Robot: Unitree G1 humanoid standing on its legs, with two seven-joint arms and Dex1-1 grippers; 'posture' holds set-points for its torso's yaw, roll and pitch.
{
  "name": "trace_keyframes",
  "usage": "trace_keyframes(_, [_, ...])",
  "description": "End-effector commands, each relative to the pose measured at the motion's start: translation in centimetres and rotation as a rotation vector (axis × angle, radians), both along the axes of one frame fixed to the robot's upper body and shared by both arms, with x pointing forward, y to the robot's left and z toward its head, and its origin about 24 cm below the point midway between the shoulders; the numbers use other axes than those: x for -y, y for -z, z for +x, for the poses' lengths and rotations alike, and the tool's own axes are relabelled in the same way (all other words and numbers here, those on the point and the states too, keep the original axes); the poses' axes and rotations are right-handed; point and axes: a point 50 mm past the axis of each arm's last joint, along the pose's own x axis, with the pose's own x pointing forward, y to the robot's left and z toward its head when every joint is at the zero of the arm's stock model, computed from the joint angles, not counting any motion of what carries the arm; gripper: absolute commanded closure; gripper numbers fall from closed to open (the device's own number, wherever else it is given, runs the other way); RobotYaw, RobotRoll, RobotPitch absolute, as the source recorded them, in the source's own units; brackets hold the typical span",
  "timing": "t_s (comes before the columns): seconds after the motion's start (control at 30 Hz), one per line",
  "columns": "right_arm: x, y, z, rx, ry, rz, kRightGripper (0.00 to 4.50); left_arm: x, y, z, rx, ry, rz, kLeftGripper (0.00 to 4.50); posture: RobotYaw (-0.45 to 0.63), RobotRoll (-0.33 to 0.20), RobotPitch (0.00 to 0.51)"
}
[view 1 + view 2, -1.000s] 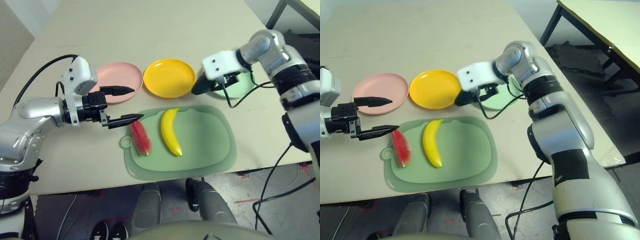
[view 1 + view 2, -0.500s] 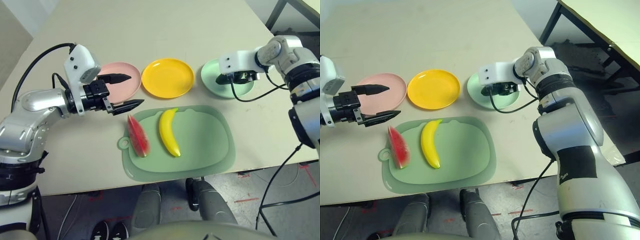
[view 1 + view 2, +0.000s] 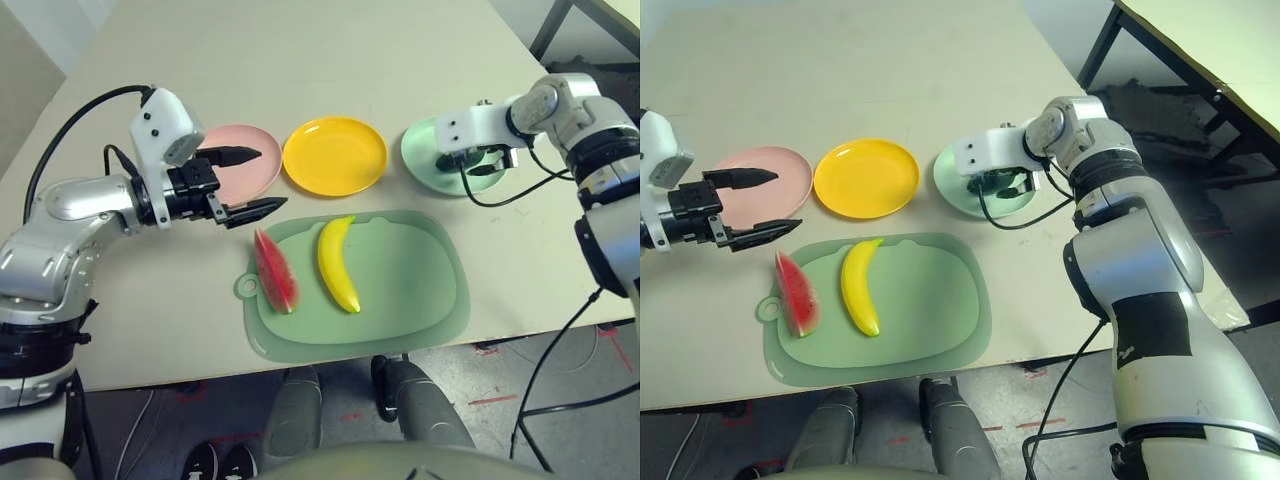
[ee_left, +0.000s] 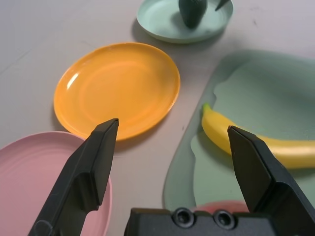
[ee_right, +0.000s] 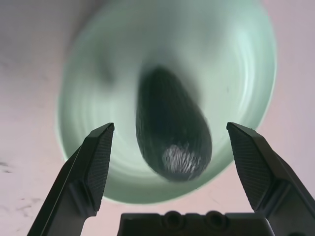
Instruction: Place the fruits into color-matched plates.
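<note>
The dark green avocado [image 5: 173, 129] lies in the mint green plate [image 3: 422, 168]. My right gripper [image 3: 478, 162] hangs open just above it, its fingers standing apart on either side of the fruit without touching. The red watermelon wedge [image 3: 277, 272] and the yellow banana [image 3: 337, 265] lie side by side on the left part of the pale green mat [image 3: 415, 285]. My left gripper [image 3: 268, 180] is open and holds nothing, hovering over the near edge of the pink plate [image 3: 240, 182], just beyond the watermelon. The yellow plate [image 3: 335, 155] sits between the pink and mint plates.
The three plates stand in a row behind the mat. Bare table stretches beyond them. Black cables trail from both wrists, the right one looping over the table near the mint plate. A dark table leg [image 3: 1098, 50] stands off the far right corner.
My right gripper carried the avocado from beside the yellow plate to the mint plate and opened; the avocado now rests there. My left gripper drew back from the watermelon toward the pink plate.
</note>
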Motion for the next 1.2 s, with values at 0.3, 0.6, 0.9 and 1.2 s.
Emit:
trace_keyframes(0.3, [-8.4, 1.6, -6.0, -0.031, -0.718, -0.038, 0.01, -1.5, -0.4, -1.6, -0.061, 0.159, 0.093, 0.00, 0.04, 0.000, 0.197])
trace_keyframes(0.6, [-12.2, 3.9, -7.0, -0.030, -0.855, -0.077, 0.01, -2.5, -0.9, -2.6, -0.114, 0.160, 0.140, 0.00, 0.07, 0.000, 0.204])
trace_keyframes(0.9, [-14.3, 4.6, -6.6, -0.050, -0.867, -0.071, 0.01, -2.5, -0.7, -3.0, -0.116, 0.138, 0.139, 0.00, 0.09, 0.000, 0.208])
trace_keyframes(1.2, [-15.6, 6.4, -7.6, -0.098, -0.926, -0.073, 0.01, -2.0, -0.6, -3.0, -0.109, 0.148, 0.143, 0.00, 0.12, 0.000, 0.214])
